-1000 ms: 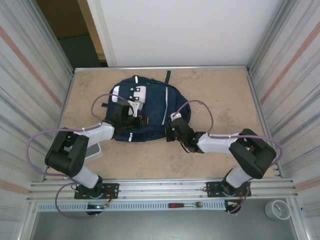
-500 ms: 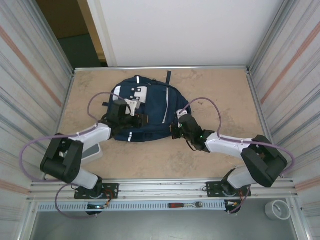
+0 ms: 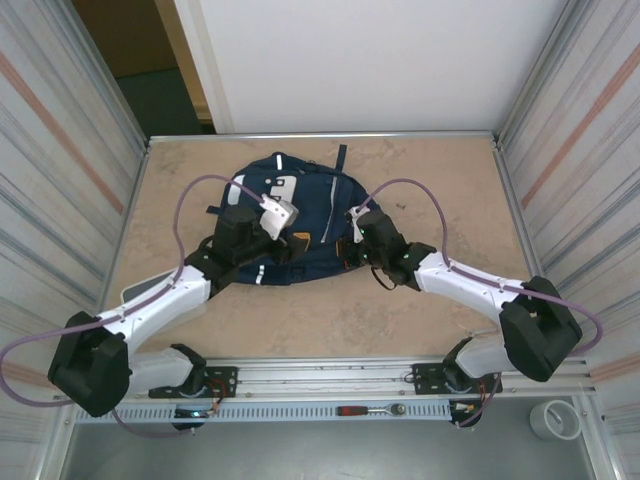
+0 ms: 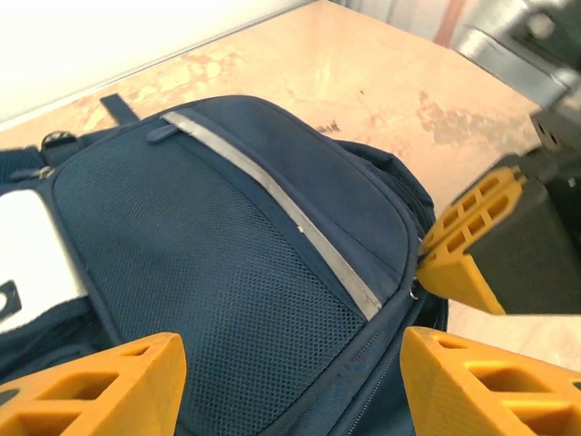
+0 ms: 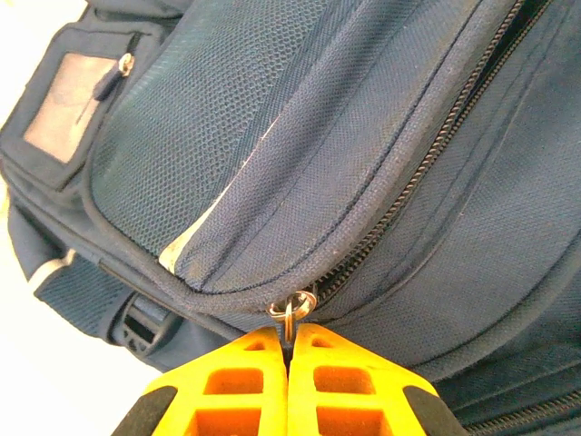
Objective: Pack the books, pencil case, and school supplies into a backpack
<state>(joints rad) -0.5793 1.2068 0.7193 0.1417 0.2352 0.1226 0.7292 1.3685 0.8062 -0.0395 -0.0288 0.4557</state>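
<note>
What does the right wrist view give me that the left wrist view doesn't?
Right wrist: the right end effector is shut on the zipper pull at the end of the zipper on the backpack, with a clear window pocket at upper left.
Left wrist: the left end effector is open above the mesh front panel, with a white patch at left and bare table beyond.
Both: the navy backpack and its grey stripe.
</note>
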